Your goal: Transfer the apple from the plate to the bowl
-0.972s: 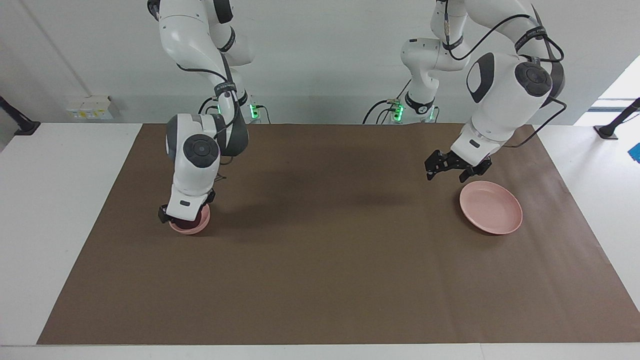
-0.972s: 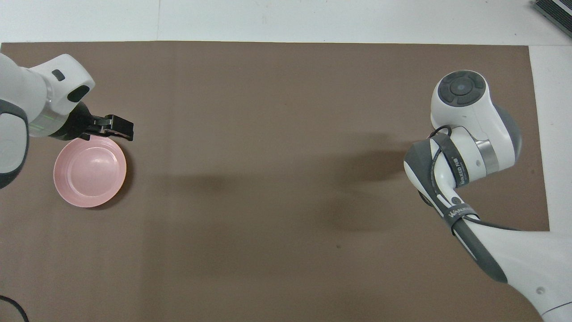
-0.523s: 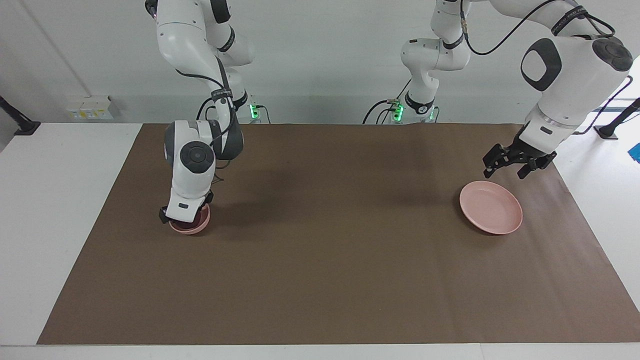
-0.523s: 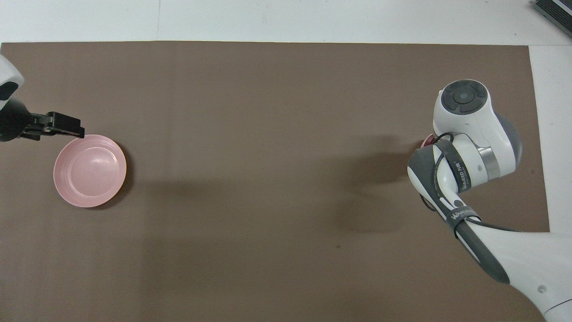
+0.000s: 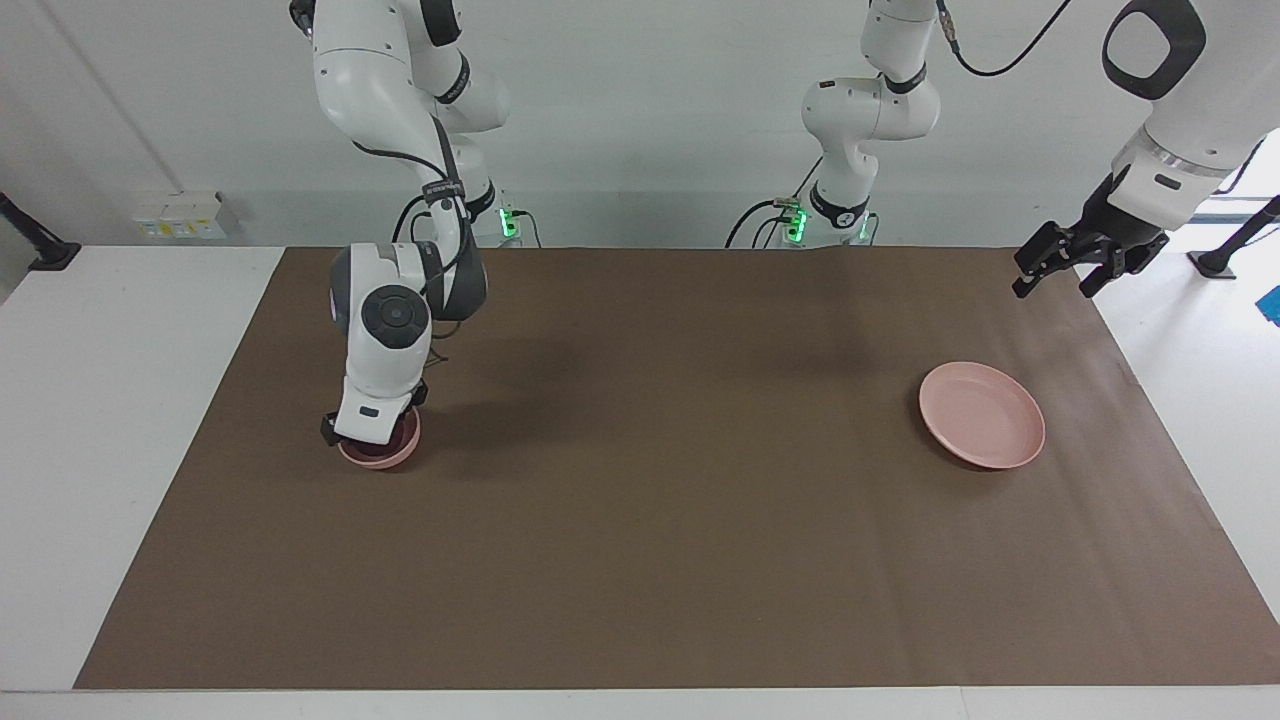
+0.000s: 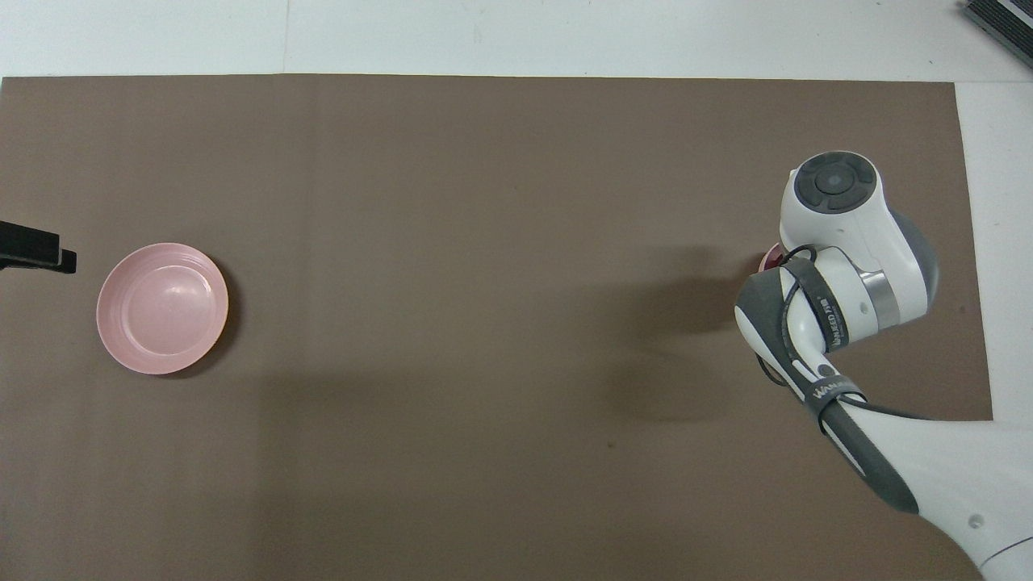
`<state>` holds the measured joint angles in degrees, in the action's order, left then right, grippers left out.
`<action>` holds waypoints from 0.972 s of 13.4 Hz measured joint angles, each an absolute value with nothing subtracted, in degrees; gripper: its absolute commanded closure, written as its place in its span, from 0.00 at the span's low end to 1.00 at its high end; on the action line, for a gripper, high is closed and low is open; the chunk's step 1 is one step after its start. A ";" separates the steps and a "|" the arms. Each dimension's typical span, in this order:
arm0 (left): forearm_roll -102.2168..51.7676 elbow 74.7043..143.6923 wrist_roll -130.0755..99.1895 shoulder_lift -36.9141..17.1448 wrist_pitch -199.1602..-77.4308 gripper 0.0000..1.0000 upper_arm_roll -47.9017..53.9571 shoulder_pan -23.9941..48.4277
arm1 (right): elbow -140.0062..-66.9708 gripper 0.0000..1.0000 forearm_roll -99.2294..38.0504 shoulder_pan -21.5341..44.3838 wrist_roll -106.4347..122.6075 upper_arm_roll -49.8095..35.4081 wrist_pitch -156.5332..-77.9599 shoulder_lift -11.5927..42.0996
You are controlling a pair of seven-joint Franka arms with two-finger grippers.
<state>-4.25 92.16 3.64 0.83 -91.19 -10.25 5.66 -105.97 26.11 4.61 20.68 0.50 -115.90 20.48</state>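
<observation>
The pale pink plate (image 5: 982,415) lies empty toward the left arm's end of the table; it also shows in the overhead view (image 6: 161,308). The pink bowl (image 5: 392,459) sits toward the right arm's end; only a sliver of it (image 6: 769,258) shows from overhead. My right gripper (image 5: 374,438) reaches down into the bowl, where its hand hides its fingers. A dark red patch shows inside the bowl under the hand; I cannot make out the apple as a whole. My left gripper (image 5: 1056,280) is open and empty, raised over the mat's left end, near the plate.
A brown mat (image 5: 660,520) covers most of the white table (image 5: 100,400). The right arm's wrist and forearm (image 6: 839,282) hang over the bowl. Nothing else stands on the mat.
My left gripper has risen from beside the plate and swung outward toward its own end of the table. The right hand stays at the bowl, shifted only slightly.
</observation>
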 measured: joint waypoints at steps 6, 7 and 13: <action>-3.55 91.89 -1.19 3.39 -87.28 0.00 -3.24 0.12 | -106.32 0.18 25.19 4.17 20.68 0.49 -116.89 20.26; -3.55 91.89 -1.51 3.57 -87.28 0.00 -2.68 -0.11 | -106.33 0.15 25.08 4.16 20.68 0.49 -116.93 20.26; -3.57 91.89 -1.85 3.59 -87.17 0.00 -1.50 -0.32 | -106.33 0.00 25.04 4.14 20.68 0.49 -116.99 20.21</action>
